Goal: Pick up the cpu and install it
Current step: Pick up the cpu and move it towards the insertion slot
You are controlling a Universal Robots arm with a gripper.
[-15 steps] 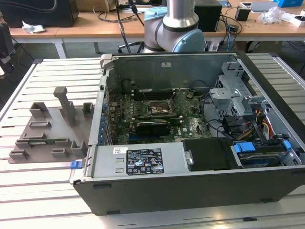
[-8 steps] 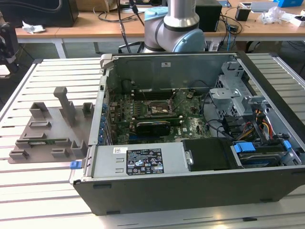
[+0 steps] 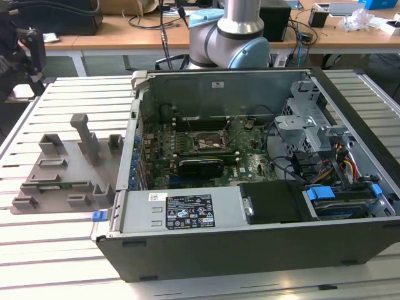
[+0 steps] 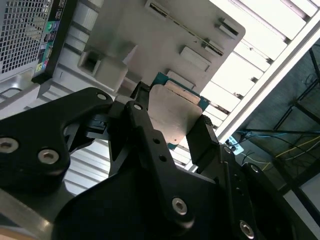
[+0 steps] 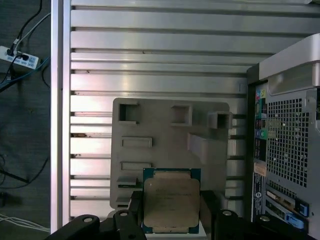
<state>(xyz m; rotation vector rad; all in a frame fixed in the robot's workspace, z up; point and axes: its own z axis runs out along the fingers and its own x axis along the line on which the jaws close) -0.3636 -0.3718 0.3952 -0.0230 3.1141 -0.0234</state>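
Exterior view: a slatted metal table (image 3: 56, 250) holds an open computer case (image 3: 250, 250) bearing a printed label (image 3: 187, 212). A grey plastic tray (image 3: 62, 169) lies beside the case, with cluttered desks (image 3: 112, 34) behind.

Second wrist view: the gripper (image 4: 172, 120) is clamped on the cpu (image 4: 175, 107), one black finger at each edge.

First wrist view: the cpu hangs above the tray, near the case's stickered rear.

Nothing legible anywhere. Inside computer case (image 3: 250, 256), black-and-white sticker (image 3: 189, 212) on metal cover: print too small to read. Same for coloured stickers (image 5: 260, 125) on case rear and faint marks on cpu (image 5: 170, 200) lid.
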